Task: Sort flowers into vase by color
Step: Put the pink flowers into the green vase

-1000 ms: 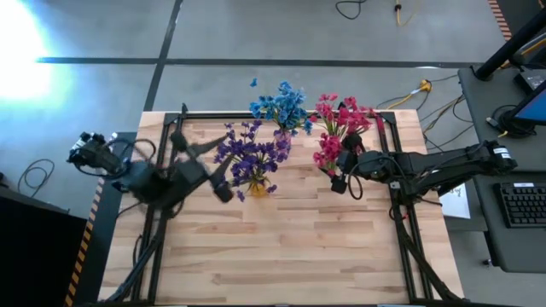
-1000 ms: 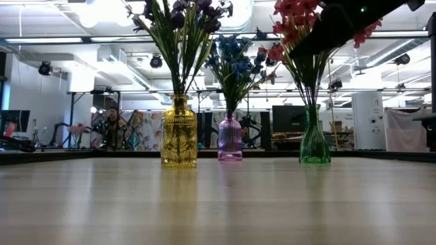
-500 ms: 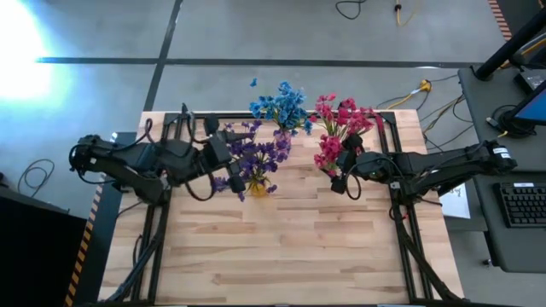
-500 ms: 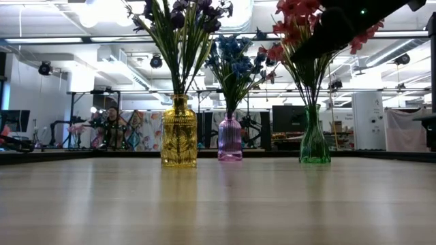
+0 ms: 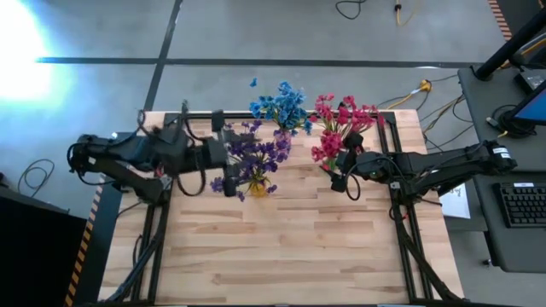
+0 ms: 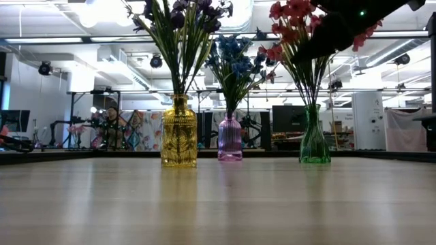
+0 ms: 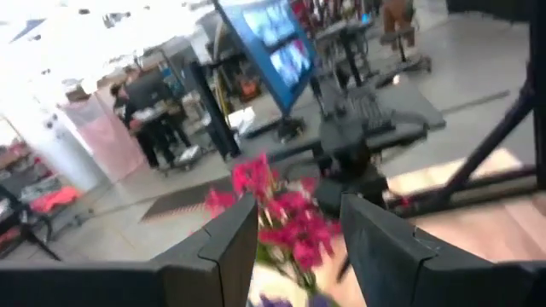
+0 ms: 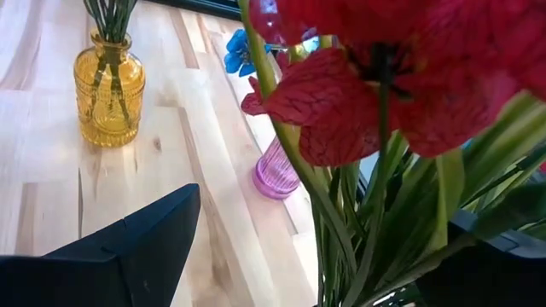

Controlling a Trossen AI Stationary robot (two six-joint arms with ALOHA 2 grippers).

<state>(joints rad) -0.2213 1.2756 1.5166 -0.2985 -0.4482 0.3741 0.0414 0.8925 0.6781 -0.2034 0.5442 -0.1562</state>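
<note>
The artificial flowers stand sorted in three glass vases near the far edge of the light wooden slatted table (image 5: 281, 247): the purple sprigs (image 5: 249, 153) in the ribbed amber-yellow vase (image 6: 179, 133), the bright blue sprigs (image 5: 281, 107) in the small violet-pink vase (image 6: 229, 138), and the red-pink sprigs (image 5: 339, 124) in the green fluted vase (image 6: 314, 135). In the low view the yellow vase is on the left, the violet one in the middle and set farther back, the green one on the right. The right gripper (image 5: 345, 164) is in among the red-pink stems above the green vase, its dark fingers (image 8: 141, 243) spread to either side of the green stems. The left gripper (image 5: 223, 158) hangs beside the purple blooms, its fingers (image 7: 235, 243) held apart with nothing between them.
</note>
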